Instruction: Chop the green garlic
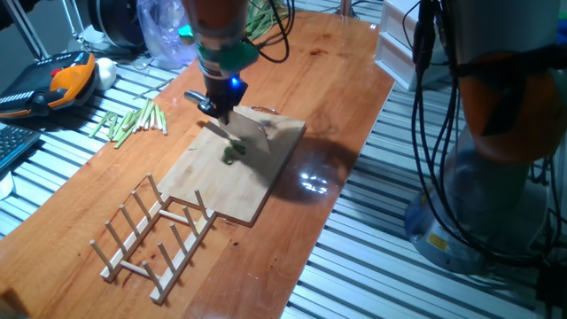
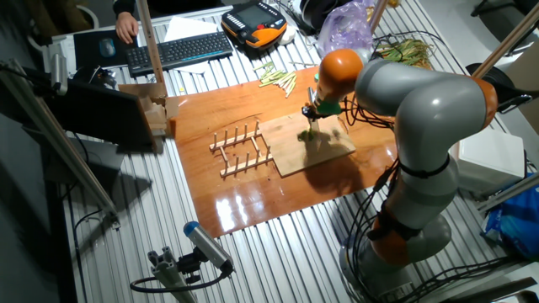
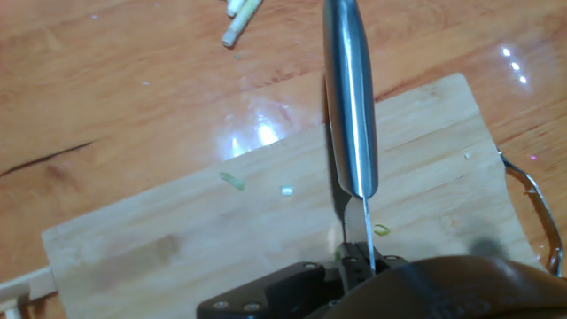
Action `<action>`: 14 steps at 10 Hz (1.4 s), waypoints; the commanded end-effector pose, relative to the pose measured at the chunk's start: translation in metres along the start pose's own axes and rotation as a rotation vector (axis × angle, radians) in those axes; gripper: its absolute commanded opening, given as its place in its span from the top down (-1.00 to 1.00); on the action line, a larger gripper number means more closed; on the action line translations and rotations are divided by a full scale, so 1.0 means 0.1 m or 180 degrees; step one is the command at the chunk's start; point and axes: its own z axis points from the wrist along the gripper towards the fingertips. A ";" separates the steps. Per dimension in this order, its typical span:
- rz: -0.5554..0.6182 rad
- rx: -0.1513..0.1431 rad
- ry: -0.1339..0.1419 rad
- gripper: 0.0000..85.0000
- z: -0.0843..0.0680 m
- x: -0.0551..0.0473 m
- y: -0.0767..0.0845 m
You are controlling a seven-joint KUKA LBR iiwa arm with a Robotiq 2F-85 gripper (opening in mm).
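Hovering above the pale rectangular wooden cutting board (image 1: 239,173): the black two-finger gripper (image 1: 215,105) of the grey-and-orange arm, pinched onto the blade of a steel kitchen knife (image 3: 351,115), just beyond the handle, as best the hand view shows; the fingers themselves are mostly hidden.

Item, task object: the green garlic (image 1: 234,152), a small cluster of bright-green bits near the middle of the board, just below the blade in one fixed view. A few stray green flecks lie apart on the board in the hand view.

Item, surroundings: a bundle of pale-green stalks (image 1: 131,121) on the glossy brown wooden tabletop (image 1: 292,257), well apart from the board; a light wooden dowel rack (image 1: 155,235) touching or just beside the board's near end; a thin wire-like metal object (image 3: 532,199) at the board's edge, too unclear to name.

Risks, as judged:
- The cluster is small and loose; a downward cut could scatter bits off the board.
- The blade's tilt is hard to read; a skewed stroke would crush, not slice.
- The board sits unclamped on a shiny surface and might slide under pressure.
- A loose pinch could let the blade twist.
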 end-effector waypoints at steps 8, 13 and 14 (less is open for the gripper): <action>0.0020 0.0121 -0.0212 1.00 0.15 0.05 -0.18; 0.0554 0.0220 -0.0286 1.00 0.19 0.06 -0.20; 0.0597 0.0245 -0.0332 1.00 0.19 0.07 -0.19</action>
